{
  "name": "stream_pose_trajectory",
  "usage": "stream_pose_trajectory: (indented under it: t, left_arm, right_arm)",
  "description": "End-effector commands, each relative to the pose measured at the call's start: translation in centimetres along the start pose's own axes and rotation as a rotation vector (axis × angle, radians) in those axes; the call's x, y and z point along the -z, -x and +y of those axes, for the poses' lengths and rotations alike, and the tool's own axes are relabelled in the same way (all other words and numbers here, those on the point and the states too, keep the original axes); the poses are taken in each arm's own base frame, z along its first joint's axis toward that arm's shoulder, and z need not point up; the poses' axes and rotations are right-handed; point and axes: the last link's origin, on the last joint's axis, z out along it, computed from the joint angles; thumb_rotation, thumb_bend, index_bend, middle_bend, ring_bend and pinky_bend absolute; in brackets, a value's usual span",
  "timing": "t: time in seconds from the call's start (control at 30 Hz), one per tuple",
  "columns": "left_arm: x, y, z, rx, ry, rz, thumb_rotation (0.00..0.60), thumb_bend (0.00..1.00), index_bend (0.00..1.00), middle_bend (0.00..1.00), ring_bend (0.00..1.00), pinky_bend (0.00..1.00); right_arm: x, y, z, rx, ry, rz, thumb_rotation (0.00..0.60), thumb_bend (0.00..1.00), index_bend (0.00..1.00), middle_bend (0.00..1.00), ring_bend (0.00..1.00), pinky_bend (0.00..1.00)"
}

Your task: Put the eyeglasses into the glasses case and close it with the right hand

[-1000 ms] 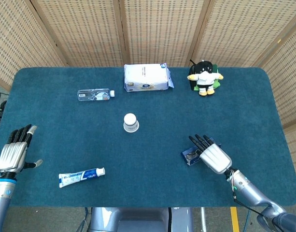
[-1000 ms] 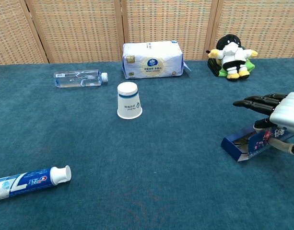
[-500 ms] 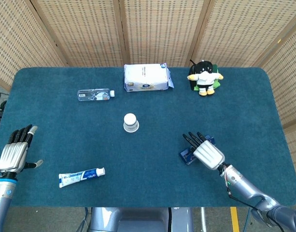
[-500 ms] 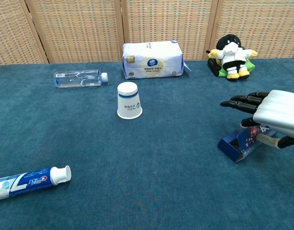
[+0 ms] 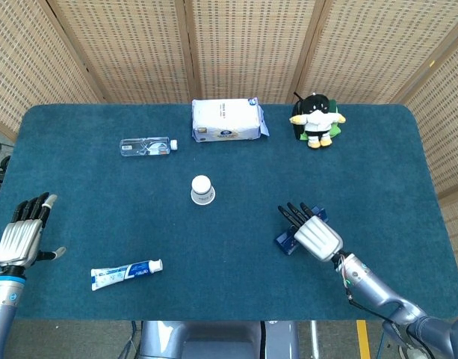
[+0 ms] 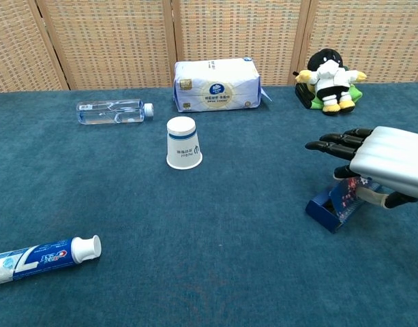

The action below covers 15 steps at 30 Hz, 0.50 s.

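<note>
The blue glasses case [image 5: 286, 241] lies on the table at right of centre, and in the chest view its patterned lid [image 6: 348, 194] stands tilted up over the base. My right hand [image 5: 312, 232] hovers flat over the case with fingers stretched out and apart, the thumb [image 6: 389, 199] down against the lid. It grips nothing. The eyeglasses are hidden from both views. My left hand [image 5: 19, 235] rests open at the table's left edge, far from the case; the chest view does not show it.
An upturned paper cup [image 5: 202, 189] stands mid-table. A toothpaste tube [image 5: 126, 274] lies front left and a water bottle [image 5: 146, 146] back left. A tissue pack [image 5: 226, 120] and a plush toy [image 5: 316, 120] sit along the back.
My right hand has slid left and a little away from me over the case. The case shifted left with it and its lid leans further over the base. The left hand has not moved.
</note>
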Motion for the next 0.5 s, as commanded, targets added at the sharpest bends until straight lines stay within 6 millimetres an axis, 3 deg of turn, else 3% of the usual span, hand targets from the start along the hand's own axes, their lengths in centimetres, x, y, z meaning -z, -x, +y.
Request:
stream_pose_trajectory:
  t: [0.03, 0.23, 0.5]
  left_arm:
    - [0.0, 0.0, 0.0, 0.000, 0.000, 0.000, 0.600, 0.00, 0.00, 0.00, 0.00, 0.00]
    - [0.0, 0.0, 0.0, 0.001, -0.001, -0.001, 0.600, 0.00, 0.00, 0.00, 0.00, 0.00]
    - [0.0, 0.0, -0.1, 0.002, -0.005, -0.001, 0.600, 0.00, 0.00, 0.00, 0.00, 0.00]
  right_arm:
    - [-0.1, -0.1, -0.2, -0.010, 0.008, 0.025, 0.600, 0.39, 0.25, 0.02, 0.00, 0.17]
    - [-0.5, -0.4, -0.3, -0.030, 0.030, 0.067, 0.600, 0.26, 0.22, 0.02, 0.00, 0.17]
    - [-0.6, -1.3, 0.2, -0.042, 0.042, 0.109, 0.600, 0.25, 0.21, 0.00, 0.00, 0.17]
